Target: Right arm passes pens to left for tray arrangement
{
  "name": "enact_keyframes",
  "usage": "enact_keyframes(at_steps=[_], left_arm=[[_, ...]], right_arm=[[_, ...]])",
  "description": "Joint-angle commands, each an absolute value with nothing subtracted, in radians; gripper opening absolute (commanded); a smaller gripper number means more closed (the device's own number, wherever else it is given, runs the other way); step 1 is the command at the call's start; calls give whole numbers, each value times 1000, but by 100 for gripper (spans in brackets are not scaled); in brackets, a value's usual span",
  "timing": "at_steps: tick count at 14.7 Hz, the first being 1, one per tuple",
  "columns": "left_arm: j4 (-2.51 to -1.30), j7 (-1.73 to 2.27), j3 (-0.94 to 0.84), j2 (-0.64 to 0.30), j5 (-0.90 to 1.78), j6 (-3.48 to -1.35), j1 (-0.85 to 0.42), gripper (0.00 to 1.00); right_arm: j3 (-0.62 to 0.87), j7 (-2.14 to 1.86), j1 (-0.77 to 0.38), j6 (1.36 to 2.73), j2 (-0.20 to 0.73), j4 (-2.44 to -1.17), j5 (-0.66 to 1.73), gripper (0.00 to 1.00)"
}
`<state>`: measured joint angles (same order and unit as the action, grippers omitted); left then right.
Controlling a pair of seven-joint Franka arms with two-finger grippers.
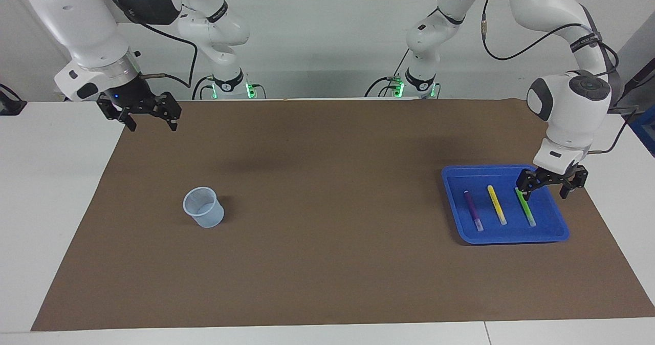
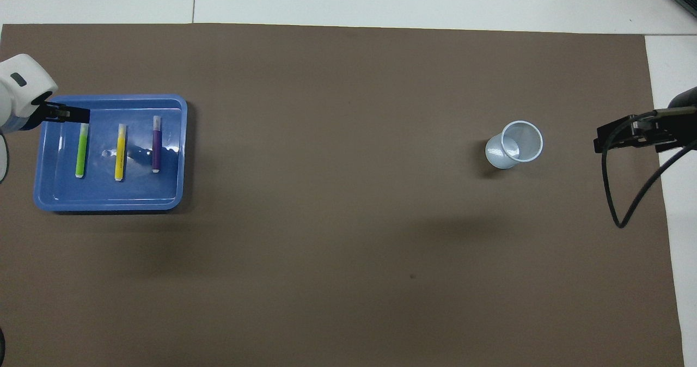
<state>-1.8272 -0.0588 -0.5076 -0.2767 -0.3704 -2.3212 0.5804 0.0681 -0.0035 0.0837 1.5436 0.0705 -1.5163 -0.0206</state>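
The blue tray lies toward the left arm's end of the table, also in the overhead view. In it lie three pens side by side, apart from each other: purple, yellow and green. My left gripper is open and empty, well above the tray, by the green pen. My right gripper is open and empty, raised over the mat's edge at the right arm's end, and waits.
A small translucent pale-blue cup stands upright on the brown mat toward the right arm's end. White table surrounds the mat.
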Motion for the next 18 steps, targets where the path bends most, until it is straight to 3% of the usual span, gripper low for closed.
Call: enact_keyframes(at_steps=[1, 8, 13, 18], left_arm=[[-1821, -55, -499, -259, -385, -2335, 549, 100], [-1758, -48, -482, -204, -379, -2341, 520, 100], [-1778, -43, -175, -11, -121, -2125, 274, 100], [-1789, -35, -29, 51, -49, -1921, 89, 100]], right_arm=[[61, -9, 78, 1555, 44, -1543, -2, 100], [61, -9, 78, 1555, 45, -1543, -2, 100], [61, -9, 78, 1554, 44, -1543, -2, 100], [61, -9, 78, 1555, 44, -1543, -2, 100]])
